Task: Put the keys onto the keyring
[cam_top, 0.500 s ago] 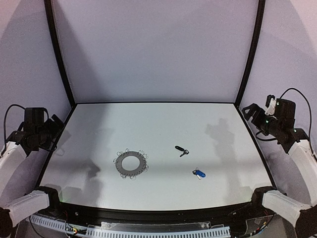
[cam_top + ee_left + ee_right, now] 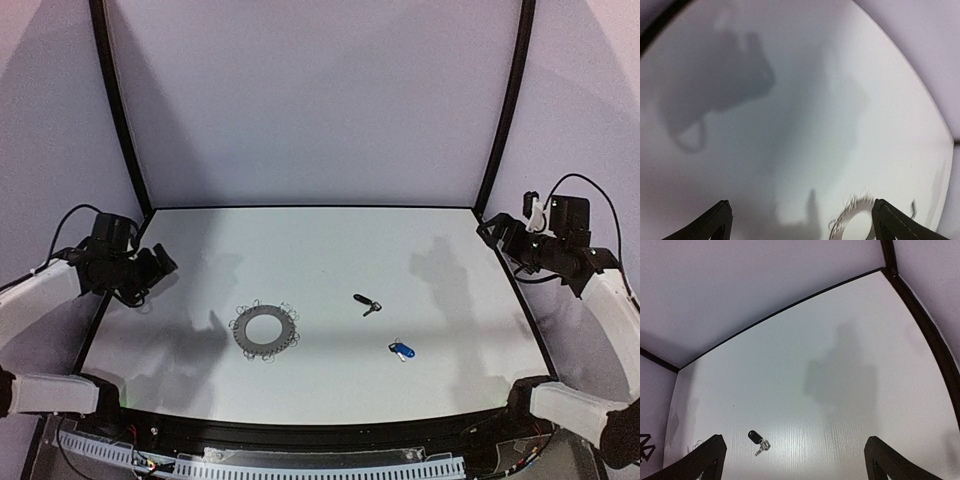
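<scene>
1. Nearest the arm bases, the blue key (image 2: 402, 351) lay flat on the white table (image 2: 300, 240), at about 4 o'clock from the table's middle in the top view. Its metal end pointed toward 10 o'clock. Nothing touched it.
2. The keyring (image 2: 266, 331) lay flat at about 8 o'clock from the table's middle, well apart from both keys. Thin wire loops stood out around its grey rim. No key hung on it.
3. The black key (image 2: 366, 303) lay at 3 o'clock from the middle, between 2 and 3 o'clock from the keyring. The blue key lay near it at 5 o'clock. Its black head was at the 10 o'clock end and its metal part at the 4 o'clock end.
4. The left gripper (image 2: 160, 265) hung over the table's 9 o'clock edge, pointing inward and holding nothing. In the left wrist view its fingers (image 2: 720, 217) were spread wide, and part of the keyring showed beside the right-hand finger.
5. The right gripper (image 2: 490, 232) hung over the 2 o'clock edge, farthest back. In the right wrist view its fingers (image 2: 710, 455) were spread wide and held nothing. The black key lay on the table between them, toward the left-hand one.
</scene>
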You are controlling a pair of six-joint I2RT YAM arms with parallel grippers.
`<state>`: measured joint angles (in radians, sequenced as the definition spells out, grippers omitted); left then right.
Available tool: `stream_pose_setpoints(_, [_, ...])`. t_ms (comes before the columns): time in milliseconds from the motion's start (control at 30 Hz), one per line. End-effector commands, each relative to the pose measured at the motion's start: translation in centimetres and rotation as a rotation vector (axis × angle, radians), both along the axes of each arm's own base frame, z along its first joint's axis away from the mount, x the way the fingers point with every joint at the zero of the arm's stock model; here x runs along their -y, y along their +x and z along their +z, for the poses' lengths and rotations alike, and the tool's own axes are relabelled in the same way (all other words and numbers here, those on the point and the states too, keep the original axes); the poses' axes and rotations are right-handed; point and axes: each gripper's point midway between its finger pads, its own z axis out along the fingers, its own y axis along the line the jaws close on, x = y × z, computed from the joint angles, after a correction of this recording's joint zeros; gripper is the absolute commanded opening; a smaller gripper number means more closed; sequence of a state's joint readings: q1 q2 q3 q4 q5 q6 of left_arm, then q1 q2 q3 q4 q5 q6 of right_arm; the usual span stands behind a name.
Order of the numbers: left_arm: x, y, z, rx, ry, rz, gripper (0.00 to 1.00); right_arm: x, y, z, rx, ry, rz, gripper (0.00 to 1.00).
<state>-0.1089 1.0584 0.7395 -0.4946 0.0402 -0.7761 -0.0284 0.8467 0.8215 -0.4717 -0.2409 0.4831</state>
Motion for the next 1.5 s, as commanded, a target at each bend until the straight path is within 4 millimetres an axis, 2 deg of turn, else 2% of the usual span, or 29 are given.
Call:
stream_pose_setpoints(0, [5.7, 0.9, 0.1, 0.018, 0.03, -0.218, 1.0, -2.1, 0.3, -0.9, -0.081, 0.028, 0.135, 0.98])
stream_pose_setpoints(100, [8.7, 0.7, -1.2, -0.014, 0.017, -0.324, 1.0, -3.0, 0.6, -2.5, -0.14, 0.04, 0.169, 0.98])
stream_pose_setpoints(200, [11.7, 0.4, -1.8, -0.019, 0.008, -0.433, 1.0, -5.6, 0.9, -2.8, -0.12, 0.019, 0.25, 0.98])
stream_pose_setpoints(333, [13.9, 0.3, -1.9, -0.033, 0.092, -0.529, 1.0, -7.9, 0.9, -2.7, -0.112, -0.011, 0.346, 0.98])
stream_pose_setpoints(433, [16.4, 0.2, -1.8, -0.031, 0.134, -0.631, 1.0, -9.2, 1.1, -3.1, -0.11, -0.016, 0.39, 0.98])
stream_pose_setpoints(567, [18.2, 0.9, -2.5, -0.046, 0.151, -0.673, 1.0, -11.1, 1.0, -3.7, -0.114, -0.022, 0.451, 0.98])
stream_pose_setpoints(600, [18.7, 1.2, -2.2, -0.037, 0.147, -0.688, 1.0, -11.3, 1.0, -3.8, -0.12, -0.024, 0.455, 0.98])
stream_pose_setpoints(767, [19.7, 2.2, -2.6, -0.03, 0.185, -0.743, 1.0, -12.0, 1.0, -4.6, -0.144, -0.025, 0.471, 0.98])
stream_pose_setpoints(933, [20.6, 2.9, -3.4, -0.083, 0.179, -0.764, 0.87, -12.2, 1.1, -4.9, -0.157, -0.027, 0.477, 0.98])
stream_pose_setpoints(1067, [20.4, 3.2, -4.2, -0.125, 0.208, -0.756, 0.75, -12.3, 1.1, -5.5, -0.174, -0.03, 0.477, 0.98])
stream_pose_setpoints(1100, [20.4, 3.2, -4.3, -0.134, 0.208, -0.76, 0.75, -12.3, 1.2, -5.6, -0.177, -0.031, 0.478, 0.98])
stream_pose_setpoints(1200, [20.9, 3.2, -4.8, -0.167, 0.197, -0.778, 0.62, -12.3, 1.3, -6.1, -0.192, -0.033, 0.481, 0.98])
stream_pose_setpoints(1333, [21.4, 3.6, -5.2, -0.192, 0.189, -0.785, 0.59, -12.5, 1.5, -6.3, -0.199, -0.032, 0.483, 0.98])
stream_pose_setpoints(1467, [21.4, 3.0, -6.9, -0.273, 0.186, -0.788, 0.55, -12.2, 1.5, -6.4, -0.2, -0.041, 0.469, 0.98])
